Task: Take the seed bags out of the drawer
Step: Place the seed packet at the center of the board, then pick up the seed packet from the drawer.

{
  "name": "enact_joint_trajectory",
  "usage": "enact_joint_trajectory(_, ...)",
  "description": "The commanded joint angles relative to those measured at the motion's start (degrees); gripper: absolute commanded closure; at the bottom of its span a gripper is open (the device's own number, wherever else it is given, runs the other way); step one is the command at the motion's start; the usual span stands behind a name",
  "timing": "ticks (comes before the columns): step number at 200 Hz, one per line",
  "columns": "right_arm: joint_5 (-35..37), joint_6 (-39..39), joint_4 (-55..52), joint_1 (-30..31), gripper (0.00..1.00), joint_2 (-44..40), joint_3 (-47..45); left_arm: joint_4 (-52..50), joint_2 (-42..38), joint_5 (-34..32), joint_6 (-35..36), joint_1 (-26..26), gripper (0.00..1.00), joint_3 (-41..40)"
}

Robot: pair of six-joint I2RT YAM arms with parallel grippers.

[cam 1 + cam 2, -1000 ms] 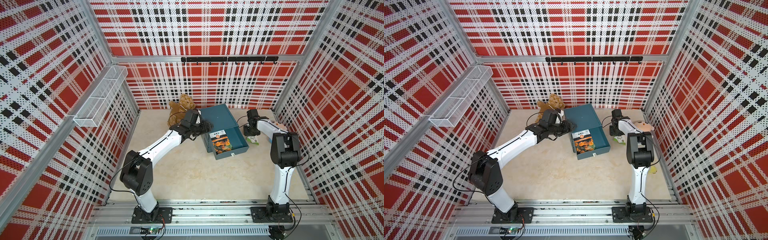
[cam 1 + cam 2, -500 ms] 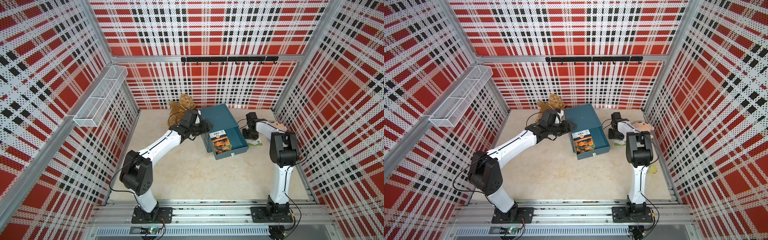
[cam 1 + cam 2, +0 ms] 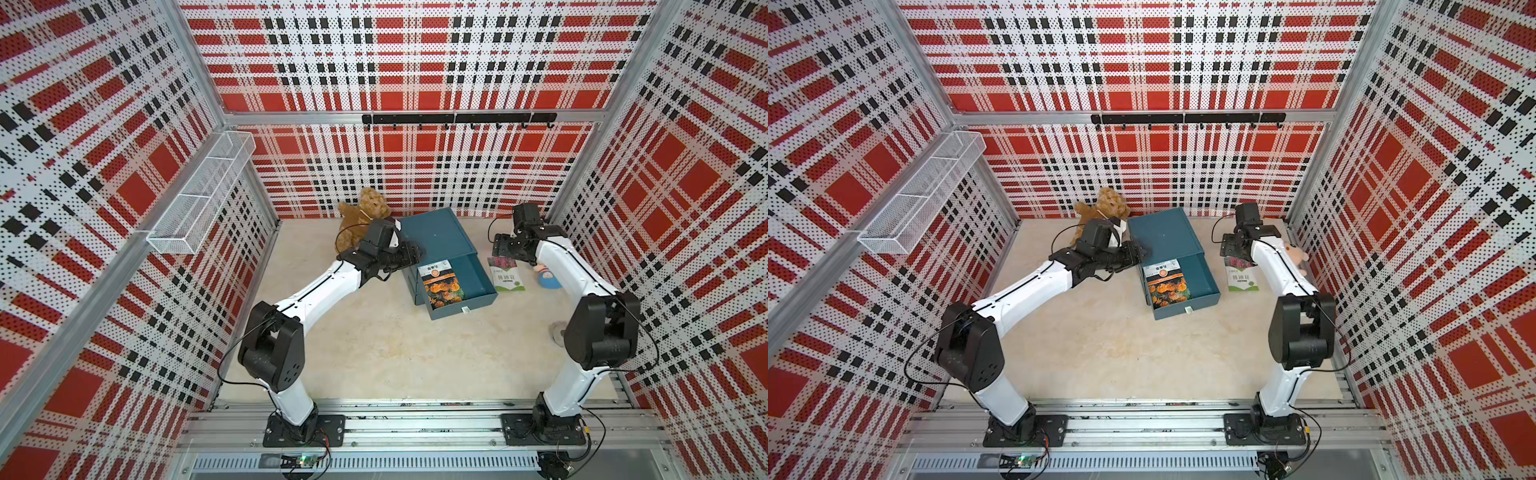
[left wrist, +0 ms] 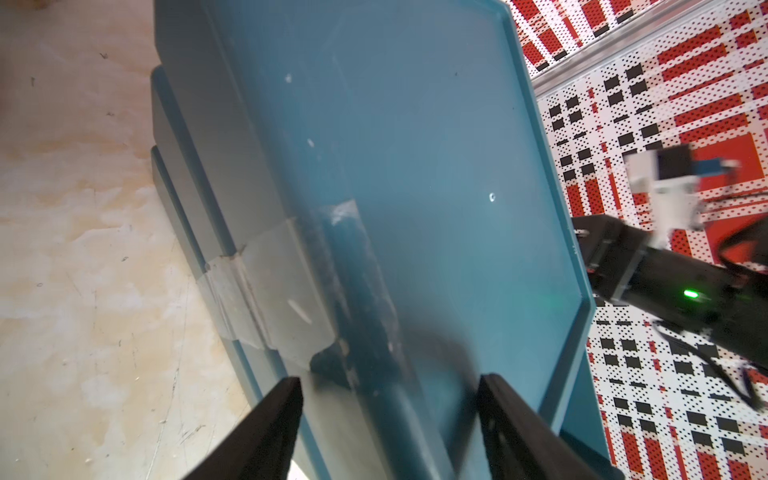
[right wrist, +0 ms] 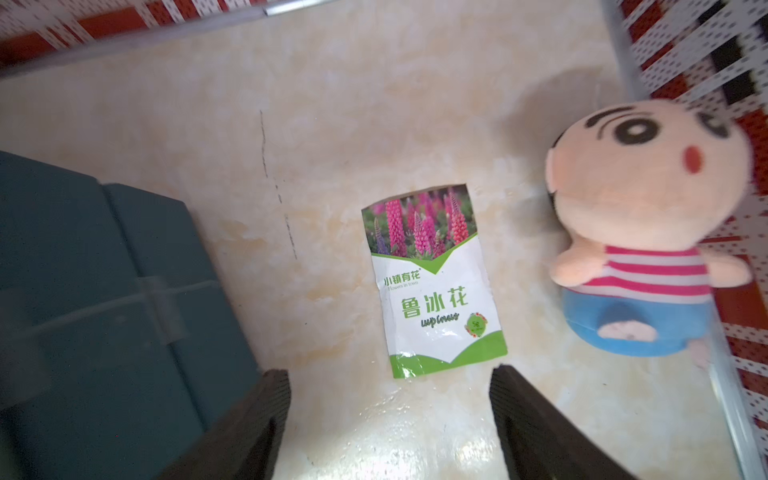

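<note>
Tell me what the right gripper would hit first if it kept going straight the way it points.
Probably the pink-flower seed bag lying flat on the table; the right gripper aims near its green-trimmed end, so bare table is possible.

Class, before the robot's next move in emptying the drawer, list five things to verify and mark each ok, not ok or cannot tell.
1. Blue metal drawer open: ok.
2. Drawer emptied: not ok; orange-flower seed packet lies inside.
3. Pink-flower seed packet out, flat on table: ok.
4. Right gripper fingers open, empty: ok.
5. Left gripper gripping blue cabinet: cannot tell.
</note>
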Motion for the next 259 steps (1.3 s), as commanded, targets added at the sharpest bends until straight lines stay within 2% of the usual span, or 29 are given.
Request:
enact_joint_trajectory(1, -0.6, 1.5, -3.2, -0.1, 0.18, -4.7, 2.5, -9.5, 0.9, -3.6, 1.7, 0.9, 0.28, -3.0)
enact_joint_trajectory(48, -9.6, 2.1, -6.6, 2.6, 0.22, -12.3, 5.4, -9.4, 0.5, -3.7, 1.9, 0.9, 0.28, -3.3)
enact_joint_trajectory(127, -18.1, 9.0, -7.1, 12.1, 0.29, -18.5, 4.5, -9.4, 0.6, -3.6, 2.0, 0.8, 0.3, -3.3)
enact_joint_trajectory(176, -19.2, 14.2, -3.7, 16.3, 0.29, -21.3, -1.0, -9.4, 0.8, -3.8, 1.5, 0.1, 0.3, -3.1)
enact_joint_trajectory(259, -15.9, 15.2, -2.5, 23.2, 0.31, -21.4, -8.8, -9.4, 0.7, -4.5, 1.0, -0.4, 0.3, -3.3)
